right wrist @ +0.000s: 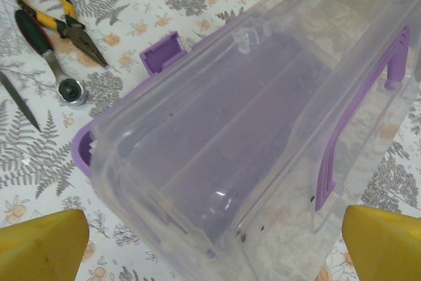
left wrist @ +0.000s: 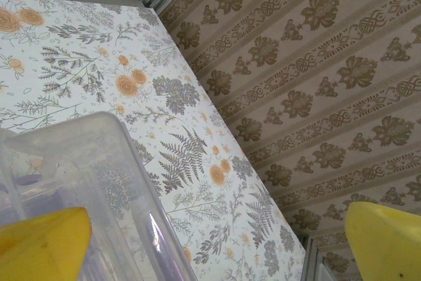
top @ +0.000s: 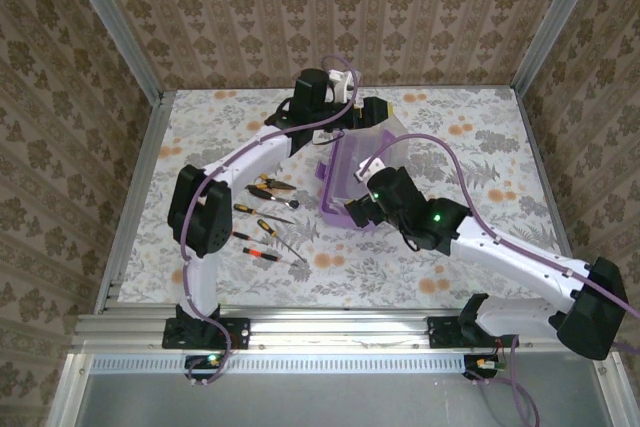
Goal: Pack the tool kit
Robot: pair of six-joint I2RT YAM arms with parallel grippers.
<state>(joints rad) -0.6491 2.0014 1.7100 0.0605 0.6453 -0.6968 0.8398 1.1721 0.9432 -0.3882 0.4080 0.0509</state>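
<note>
Tool kit box [top: 362, 169]: mid-table [top: 480, 157], slightly toward the far edge. Long axis runs near to far, with the far end leaning right. Clear lid [right wrist: 250, 97] with purple handle [right wrist: 358, 103] is on the right side.

Pliers [top: 270, 185] and screwdrivers [top: 258, 211] lie loose to the left of the box.

Left gripper [left wrist: 214, 248] is at the far end of the box, fingers spread. Right gripper [right wrist: 210, 248] is at the near end, fingers spread, pinching nothing.

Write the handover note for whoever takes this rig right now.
Left gripper: open, empty, by the box's clear lid.
Right gripper: open, empty, facing the lid near the purple handle.
Pliers, wrench and screwdrivers lie on the table left of the box.
Done: no tool packed that I can see.
Left: get every tool into the box, shut it.
</note>
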